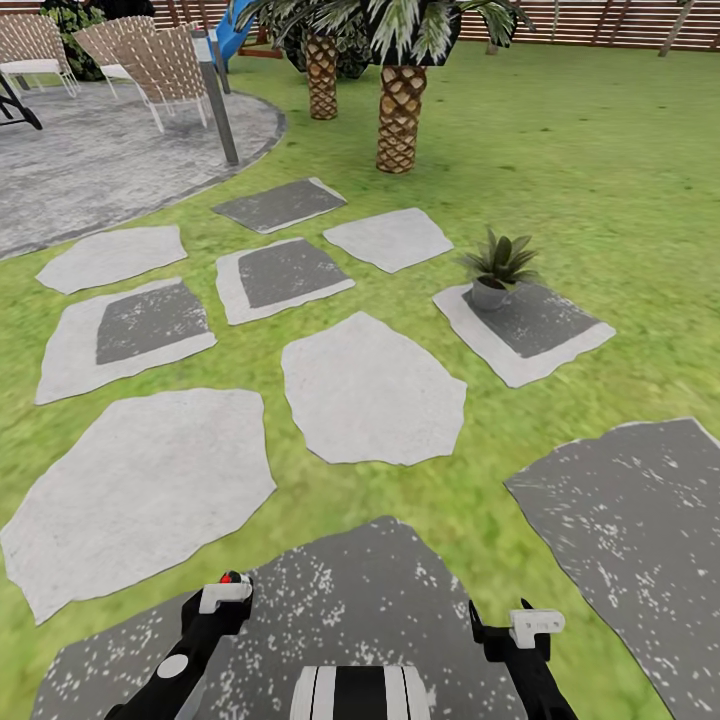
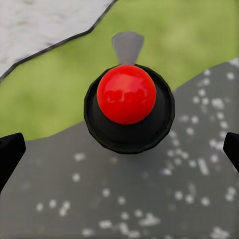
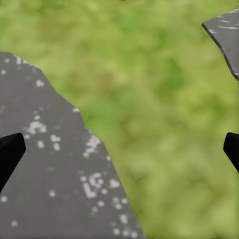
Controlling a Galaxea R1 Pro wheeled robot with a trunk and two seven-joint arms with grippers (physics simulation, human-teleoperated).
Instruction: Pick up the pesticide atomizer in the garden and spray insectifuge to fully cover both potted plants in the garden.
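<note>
The pesticide atomizer (image 2: pixel 128 107) shows end-on in the left wrist view: a black round body, a red ball on top, a grey spout. It lies midway between the fingers of my open left gripper (image 2: pixel 119 157), touching neither. In the head view its red top (image 1: pixel 231 578) peeks out at my left gripper (image 1: pixel 222 602), over a dark speckled stone (image 1: pixel 340 590). My right gripper (image 3: pixel 119 157) is open and empty over the stone's edge and grass, and shows low in the head view (image 1: pixel 532 632). A small plant with pointed leaves in a grey pot (image 1: pixel 496 268) stands ahead to the right; I cannot tell if it is one of the potted plants.
Pale and dark stepping stones (image 1: pixel 370 390) spread over the lawn ahead. Two scaly palm trunks (image 1: pixel 400 115) stand beyond them. A round grey patio (image 1: pixel 90 165) with woven chairs (image 1: pixel 165 65) and a post (image 1: pixel 217 95) lies at the far left. A wooden fence (image 1: pixel 600 22) closes the back.
</note>
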